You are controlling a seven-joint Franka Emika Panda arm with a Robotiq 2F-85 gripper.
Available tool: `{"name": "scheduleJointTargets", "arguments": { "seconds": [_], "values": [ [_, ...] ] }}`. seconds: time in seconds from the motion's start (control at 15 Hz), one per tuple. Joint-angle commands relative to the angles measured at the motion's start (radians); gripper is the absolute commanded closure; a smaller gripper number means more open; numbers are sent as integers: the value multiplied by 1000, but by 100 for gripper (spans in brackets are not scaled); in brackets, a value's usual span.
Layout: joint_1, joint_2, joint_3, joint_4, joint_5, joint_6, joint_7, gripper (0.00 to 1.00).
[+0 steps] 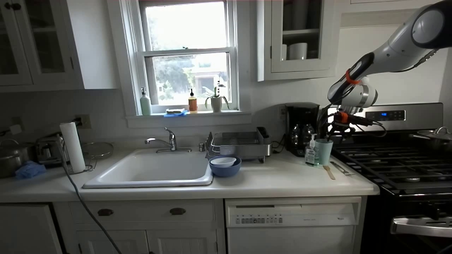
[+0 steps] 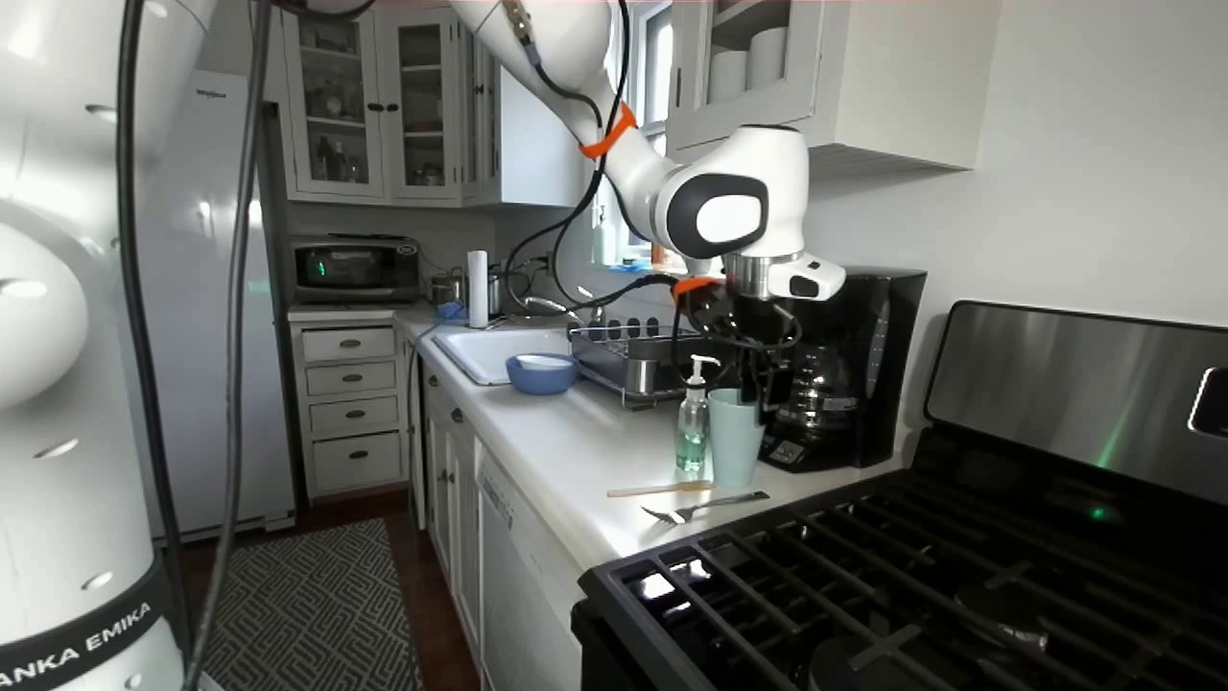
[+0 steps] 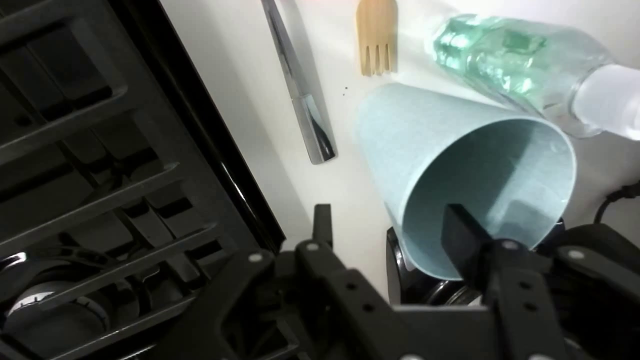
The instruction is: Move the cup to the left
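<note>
The pale teal cup stands upright on the counter in both exterior views [image 1: 324, 153] [image 2: 734, 443], near the stove's edge. In the wrist view the cup [image 3: 395, 130] shows its open mouth towards the camera. My gripper is at the rim in both exterior views [image 1: 337, 135] [image 2: 760, 395]. In the wrist view my gripper [image 3: 387, 217] is open, with one finger over or inside the cup's mouth and the other outside it, so the rim lies between them. The fingers look apart from the cup wall. How deep the inner finger sits is hard to tell.
A pump bottle [image 2: 691, 432] stands close beside the cup. A wooden fork [image 3: 377, 37] and a metal fork [image 2: 705, 506] lie nearby. The black coffee maker [image 1: 300, 127] is behind, the stove [image 1: 395, 162] alongside. A dish rack [image 1: 240, 144] and blue bowl [image 1: 226, 171] stand further along.
</note>
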Motion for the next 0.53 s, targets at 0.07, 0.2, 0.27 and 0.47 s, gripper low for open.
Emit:
{"name": "scheduleJointTargets", "arguments": {
  "seconds": [0.07, 0.2, 0.27, 0.47],
  "values": [
    [-29, 40, 32, 32, 45, 21, -6, 68],
    [-31, 40, 34, 24, 50, 29, -5, 76],
    [-31, 40, 34, 20, 50, 30, -2, 83],
    [-43, 26, 38, 2, 68, 36, -12, 100]
  ]
}}
